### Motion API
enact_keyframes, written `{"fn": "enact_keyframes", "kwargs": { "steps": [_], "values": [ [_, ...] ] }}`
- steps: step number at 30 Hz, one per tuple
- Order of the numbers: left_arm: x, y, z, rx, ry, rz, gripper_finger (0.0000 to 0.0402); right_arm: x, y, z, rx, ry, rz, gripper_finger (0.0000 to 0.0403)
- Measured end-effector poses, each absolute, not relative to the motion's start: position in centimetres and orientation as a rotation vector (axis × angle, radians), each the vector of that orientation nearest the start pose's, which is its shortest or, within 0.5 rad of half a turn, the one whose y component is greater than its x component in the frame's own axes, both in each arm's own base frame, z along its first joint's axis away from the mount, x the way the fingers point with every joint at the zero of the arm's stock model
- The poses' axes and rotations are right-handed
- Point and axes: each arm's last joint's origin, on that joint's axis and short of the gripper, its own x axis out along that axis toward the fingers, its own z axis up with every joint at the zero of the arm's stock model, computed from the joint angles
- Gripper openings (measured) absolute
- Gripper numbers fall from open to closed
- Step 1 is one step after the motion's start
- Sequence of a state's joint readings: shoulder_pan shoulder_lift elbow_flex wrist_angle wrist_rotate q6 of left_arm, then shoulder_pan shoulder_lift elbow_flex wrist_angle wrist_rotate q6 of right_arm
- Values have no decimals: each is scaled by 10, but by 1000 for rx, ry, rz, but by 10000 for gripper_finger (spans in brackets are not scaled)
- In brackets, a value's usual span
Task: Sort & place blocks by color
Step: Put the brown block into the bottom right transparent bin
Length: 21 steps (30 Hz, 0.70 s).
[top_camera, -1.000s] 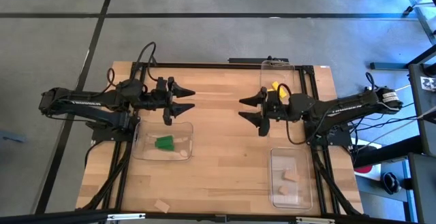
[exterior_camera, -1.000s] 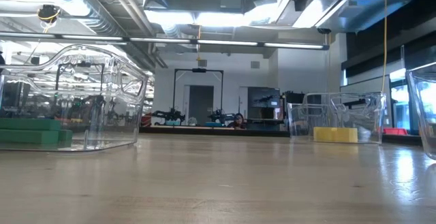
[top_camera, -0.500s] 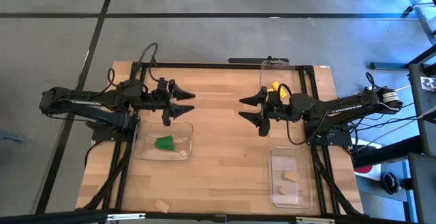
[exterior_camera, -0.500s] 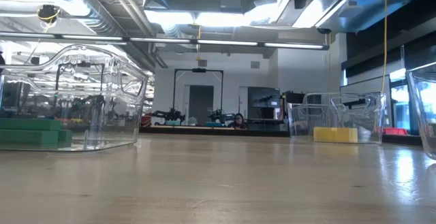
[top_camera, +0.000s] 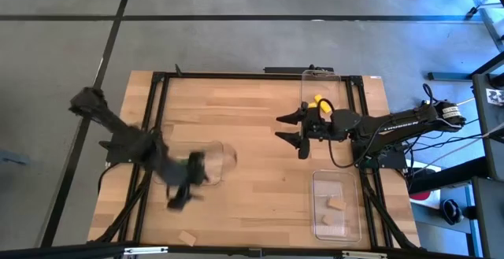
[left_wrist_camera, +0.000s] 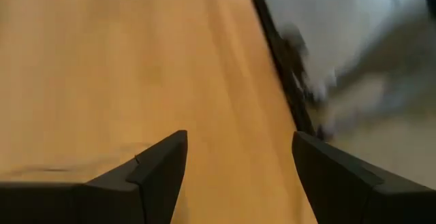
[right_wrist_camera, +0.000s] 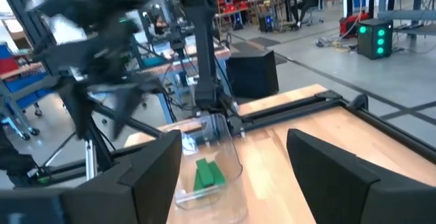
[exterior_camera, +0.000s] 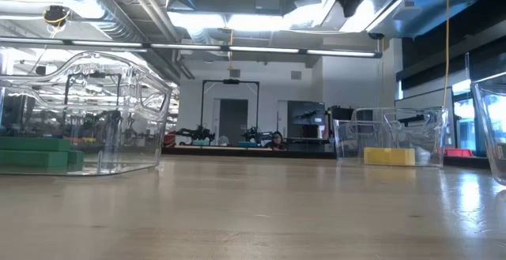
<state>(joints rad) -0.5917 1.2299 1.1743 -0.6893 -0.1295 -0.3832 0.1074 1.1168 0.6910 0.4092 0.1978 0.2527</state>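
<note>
From above, the left gripper [top_camera: 179, 197] hangs just beside the clear tray [top_camera: 224, 155]. A loose tan block [top_camera: 187, 238] lies near it by the table's front edge, well apart from the right gripper [top_camera: 290, 130], which waits wide open and empty, so I think the left arm is the one to fetch it. The low view shows no gripper, but it does show the green block [exterior_camera: 32, 153] inside that tray and the yellow block [exterior_camera: 389, 156] in another. The left wrist view shows its own fingers [left_wrist_camera: 160, 166] spread wide with nothing between them, only bare table [left_wrist_camera: 102, 60], and the tan block is not in sight there.
</note>
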Motion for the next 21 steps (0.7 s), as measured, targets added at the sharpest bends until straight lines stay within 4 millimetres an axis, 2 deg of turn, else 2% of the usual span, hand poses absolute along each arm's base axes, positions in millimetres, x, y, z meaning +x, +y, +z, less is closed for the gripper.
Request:
{"fn": "enact_keyframes", "kwargs": {
  "steps": [7,11,16,21],
  "values": [
    [203,-241,279,129,965,-503,256,247,21,288,246,55,-99,268],
    [197,-288,244,214,1011,-573,256,247,21,288,245,57,-99,268],
    [197,-315,208,262,1093,-567,256,247,21,287,245,60,-100,268],
    [200,-321,185,218,1182,-492,256,247,21,287,247,60,-100,268]
  ]
}}
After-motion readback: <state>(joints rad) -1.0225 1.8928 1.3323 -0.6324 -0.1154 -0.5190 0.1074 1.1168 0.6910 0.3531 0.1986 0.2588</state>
